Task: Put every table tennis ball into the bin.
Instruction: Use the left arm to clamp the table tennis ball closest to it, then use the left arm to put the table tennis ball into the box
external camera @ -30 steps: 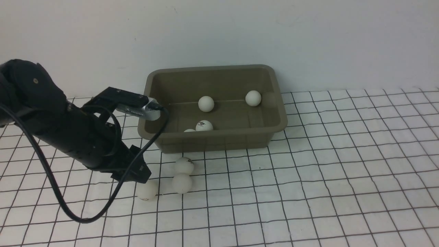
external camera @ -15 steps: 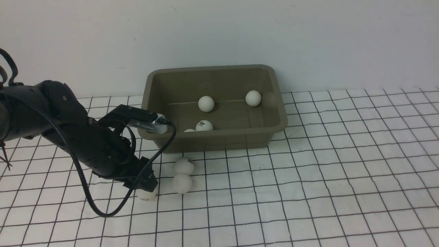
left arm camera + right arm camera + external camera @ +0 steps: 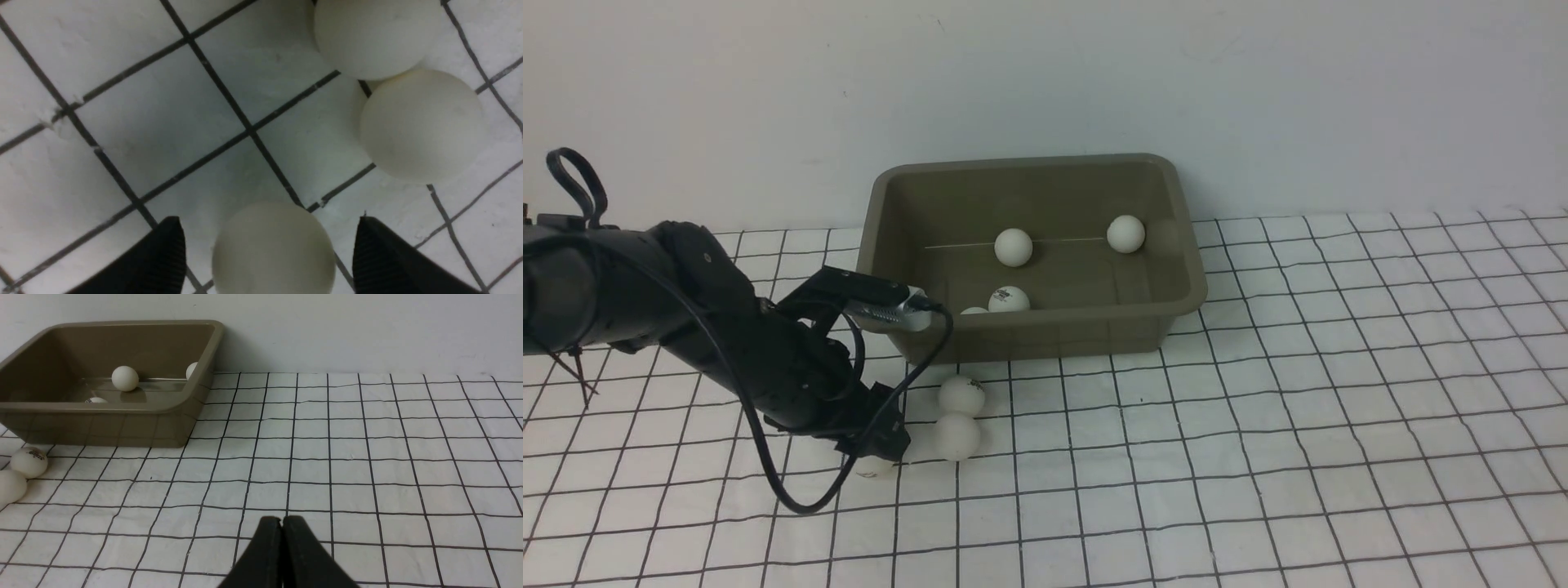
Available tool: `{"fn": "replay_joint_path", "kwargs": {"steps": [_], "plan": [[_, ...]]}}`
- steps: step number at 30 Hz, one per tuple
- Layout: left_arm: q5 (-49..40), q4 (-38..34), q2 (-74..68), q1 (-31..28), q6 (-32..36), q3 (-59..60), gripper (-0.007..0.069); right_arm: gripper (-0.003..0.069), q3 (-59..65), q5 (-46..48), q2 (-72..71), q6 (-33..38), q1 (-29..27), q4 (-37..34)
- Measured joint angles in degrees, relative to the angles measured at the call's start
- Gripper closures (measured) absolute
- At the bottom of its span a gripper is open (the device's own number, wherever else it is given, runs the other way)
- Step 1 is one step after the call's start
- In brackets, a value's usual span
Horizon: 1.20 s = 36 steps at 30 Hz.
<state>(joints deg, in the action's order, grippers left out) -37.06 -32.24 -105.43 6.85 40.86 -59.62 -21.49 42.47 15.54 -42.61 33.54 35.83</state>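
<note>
Light: bright, even | shadows: soft, beside bin | left wrist view: slightly blurred

Left tool low, jaws spread; right tool closed.

Olive-grey bin upright, far centre, four white balls inside, two touching balls just near of it, seventh ball to their left, partly hidden.

A white cloth ruled with a black grid covers the table; it lies slightly rumpled. Behind it rises a plain pale wall.
</note>
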Motion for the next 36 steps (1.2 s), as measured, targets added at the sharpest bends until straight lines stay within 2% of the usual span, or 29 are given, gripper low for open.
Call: {"fn": "replay_joint_path", "kwargs": {"steps": [6,9,10,14,20,26,32,36], "plan": [[0.1,-0.4,-2.0,0.0,0.0,0.0,0.0145,0.0676,0.0,-1.0,0.0,0.0,0.0,0.0],[0.1,-0.9,-2.1,0.0,0.0,0.0,0.0213,0.0676,0.0,-1.2,0.0,0.0,0.0,0.0],[0.1,-1.1,-2.1,0.0,0.0,0.0,0.0273,0.0676,0.0,-1.3,0.0,0.0,0.0,0.0],[-1.2,-1.2,-1.5,0.0,0.0,0.0,0.0272,0.0676,0.0,-1.3,0.0,0.0,0.0,0.0],[-10.3,-1.2,6.0,0.0,-0.3,-1.8,0.0272,0.0676,0.0,-1.5,0.0,0.0,0.0,0.0],[-10.5,-1.5,10.6,0.1,-0.6,-8.3,0.0272,0.0676,0.0,-1.5,0.0,0.0,0.0,0.0],[-9.8,-4.3,5.0,0.1,-0.7,-20.0,0.0272,0.0676,0.0,-1.6,0.0,0.0,0.0,0.0],[-9.3,-4.6,-3.8,0.1,-0.7,-28.7,0.0272,0.0676,0.0,-1.6,0.0,0.0,0.0,0.0]]}}
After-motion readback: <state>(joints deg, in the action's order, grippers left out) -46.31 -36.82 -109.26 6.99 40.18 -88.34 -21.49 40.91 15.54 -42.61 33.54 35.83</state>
